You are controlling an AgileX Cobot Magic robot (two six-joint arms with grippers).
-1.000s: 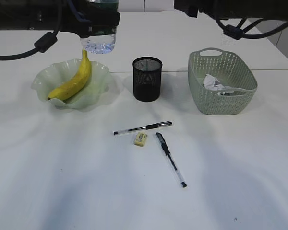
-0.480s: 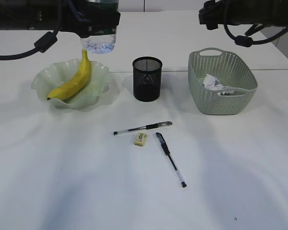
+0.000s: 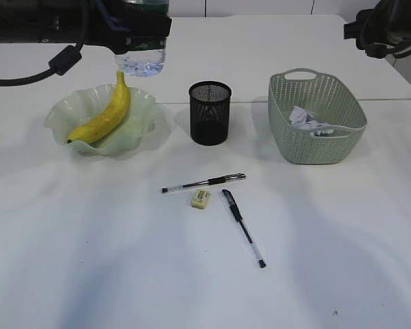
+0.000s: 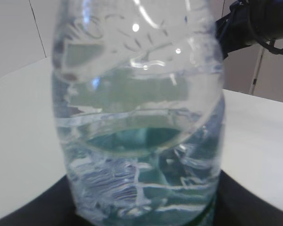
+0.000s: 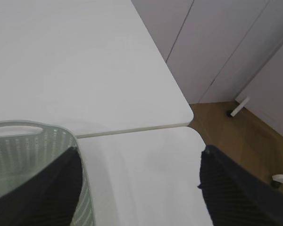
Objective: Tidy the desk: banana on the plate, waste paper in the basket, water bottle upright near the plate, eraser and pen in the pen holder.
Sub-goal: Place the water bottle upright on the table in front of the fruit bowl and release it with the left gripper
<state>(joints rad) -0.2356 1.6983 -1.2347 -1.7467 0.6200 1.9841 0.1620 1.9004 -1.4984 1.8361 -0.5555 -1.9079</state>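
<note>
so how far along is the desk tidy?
Done: banana on the plate, waste paper in the basket. In hand: left gripper holds the water bottle above the plate. Left: eraser and both pens lie outside the pen holder.

No legible text; eraser (image 3: 201, 199) print and water bottle (image 3: 142, 48) label unreadable.

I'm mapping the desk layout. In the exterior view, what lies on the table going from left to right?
plate with the banana in it → pen holder → basket holding the waste paper.
</note>
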